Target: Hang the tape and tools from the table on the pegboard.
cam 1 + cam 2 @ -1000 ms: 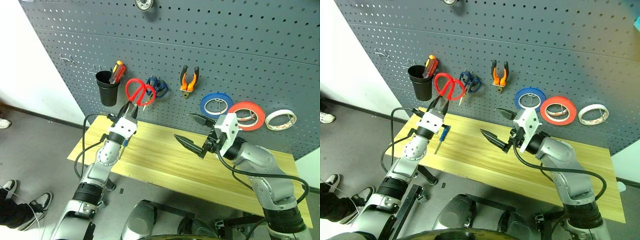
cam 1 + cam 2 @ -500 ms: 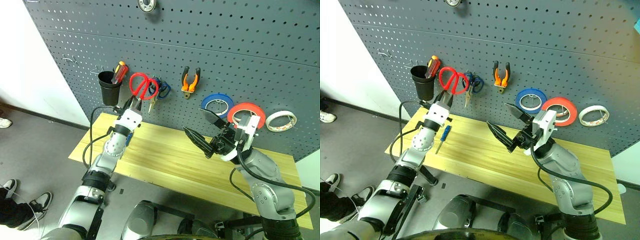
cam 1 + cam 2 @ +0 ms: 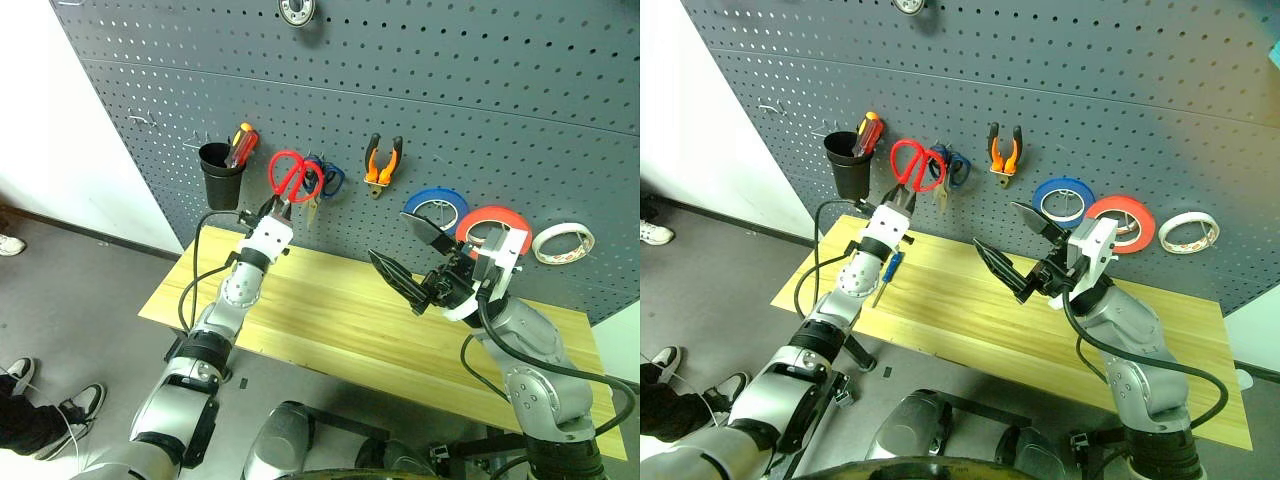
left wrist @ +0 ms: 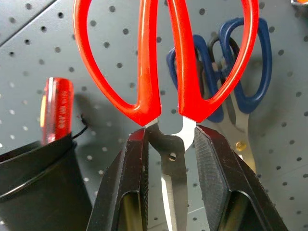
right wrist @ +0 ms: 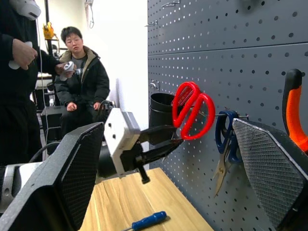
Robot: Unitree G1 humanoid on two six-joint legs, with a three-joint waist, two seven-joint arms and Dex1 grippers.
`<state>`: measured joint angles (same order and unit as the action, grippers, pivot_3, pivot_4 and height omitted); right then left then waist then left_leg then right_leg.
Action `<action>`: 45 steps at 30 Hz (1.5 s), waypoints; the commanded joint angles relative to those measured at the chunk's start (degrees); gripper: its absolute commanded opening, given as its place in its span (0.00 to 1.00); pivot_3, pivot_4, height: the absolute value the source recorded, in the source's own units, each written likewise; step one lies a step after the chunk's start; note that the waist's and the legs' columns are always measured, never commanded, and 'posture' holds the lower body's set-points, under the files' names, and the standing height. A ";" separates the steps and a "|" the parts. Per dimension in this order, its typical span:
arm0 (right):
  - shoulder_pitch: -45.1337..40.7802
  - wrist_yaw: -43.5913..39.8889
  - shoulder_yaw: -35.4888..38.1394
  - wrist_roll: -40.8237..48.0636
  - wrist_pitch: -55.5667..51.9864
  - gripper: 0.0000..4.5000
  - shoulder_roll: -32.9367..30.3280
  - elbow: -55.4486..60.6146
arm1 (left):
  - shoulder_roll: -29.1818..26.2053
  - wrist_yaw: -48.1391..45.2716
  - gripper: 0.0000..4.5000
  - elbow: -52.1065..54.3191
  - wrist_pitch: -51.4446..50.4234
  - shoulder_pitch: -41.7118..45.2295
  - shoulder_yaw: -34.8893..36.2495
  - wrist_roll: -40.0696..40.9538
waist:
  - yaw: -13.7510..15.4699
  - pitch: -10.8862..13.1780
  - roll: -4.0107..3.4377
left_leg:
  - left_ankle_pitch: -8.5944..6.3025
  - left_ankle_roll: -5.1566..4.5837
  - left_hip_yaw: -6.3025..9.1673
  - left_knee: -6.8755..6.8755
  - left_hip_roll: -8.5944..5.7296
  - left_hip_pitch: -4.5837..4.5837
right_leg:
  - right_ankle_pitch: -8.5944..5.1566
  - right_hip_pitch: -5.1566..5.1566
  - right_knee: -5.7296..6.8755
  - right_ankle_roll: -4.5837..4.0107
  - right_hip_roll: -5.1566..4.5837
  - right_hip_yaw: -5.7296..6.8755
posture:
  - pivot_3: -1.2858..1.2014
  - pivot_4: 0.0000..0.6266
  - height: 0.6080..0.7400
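Left pincer [image 4: 169,159] is clamped on the red-handled scissors [image 3: 291,178] by the blades, handles up at the pegboard [image 3: 480,110] beside the blue-handled scissors [image 3: 326,180], so next it probably needs to thread a loop onto a hook, while right pincer [image 3: 410,262] hangs wide open, empty, over the worktop [image 3: 330,320].

The left gripper [image 3: 271,213] has carried the red-handled scissors [image 3: 293,178] rightward toward the pegboard [image 3: 480,110]. Their handles now overlap the blue-handled scissors [image 3: 326,180], perhaps touching. The right gripper [image 3: 408,262] has turned slightly.
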<state>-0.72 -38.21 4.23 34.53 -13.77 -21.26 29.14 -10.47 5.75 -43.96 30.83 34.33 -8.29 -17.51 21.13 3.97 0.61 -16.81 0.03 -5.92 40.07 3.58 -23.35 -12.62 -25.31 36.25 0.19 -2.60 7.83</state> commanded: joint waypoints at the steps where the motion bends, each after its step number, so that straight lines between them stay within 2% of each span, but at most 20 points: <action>1: -0.39 0.35 0.46 0.88 0.49 1.00 -0.34 3.03 | 0.60 1.26 0.23 -2.55 1.80 3.48 -0.23 -0.41 | -0.05 -0.01 -0.01 | 0.00 0.00 0.00 0.00 -0.02 0.00 | 0.00 0.00 0.00 0.00 0.01 0.00 | 0.63 0.02 0.84; 14: 0.36 1.19 0.05 0.34 0.26 1.00 -0.62 4.03 | 1.91 1.71 0.23 -7.80 4.22 6.57 -0.86 -1.02 | -0.08 -0.10 -0.01 | 0.00 0.00 0.00 0.00 -0.03 0.00 | 0.01 0.00 0.00 -0.02 0.01 0.00 | 0.63 0.03 0.84; 22: 1.45 0.97 -0.03 -0.35 0.63 1.00 -0.74 3.27 | 0.87 -1.20 0.23 -0.10 7.63 1.76 0.00 1.39 | -0.15 -0.22 -0.03 | 0.00 -0.01 0.00 0.00 -0.03 0.00 | 0.03 0.00 0.01 -0.06 0.00 0.00 | 0.63 0.04 0.84; 30: 2.10 1.07 -0.23 -0.72 0.79 1.00 -0.64 3.32 | -0.12 -3.89 0.23 4.81 6.20 -1.29 0.41 2.06 | -0.16 -0.26 -0.05 | 0.00 0.00 0.00 0.03 0.02 0.04 | 0.03 0.00 0.07 -0.05 0.02 0.00 | 0.63 0.04 0.84; 45: 1.93 1.26 -0.44 -1.44 0.58 1.00 -0.81 3.77 | 1.22 -0.39 0.23 -9.19 4.99 7.25 -0.57 -0.01 | -0.24 -0.31 -0.04 | 0.00 0.00 -0.01 0.05 -0.02 0.04 | 0.03 0.01 0.07 -0.05 0.03 0.00 | 0.62 0.04 0.84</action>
<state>1.75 -37.29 3.54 32.80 -13.81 -21.68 30.78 -9.58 5.27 -53.41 34.33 39.82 -8.30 -17.24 20.88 3.66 0.57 -16.81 0.03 -5.92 40.12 3.56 -23.32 -12.59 -25.30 36.31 0.15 -2.57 7.83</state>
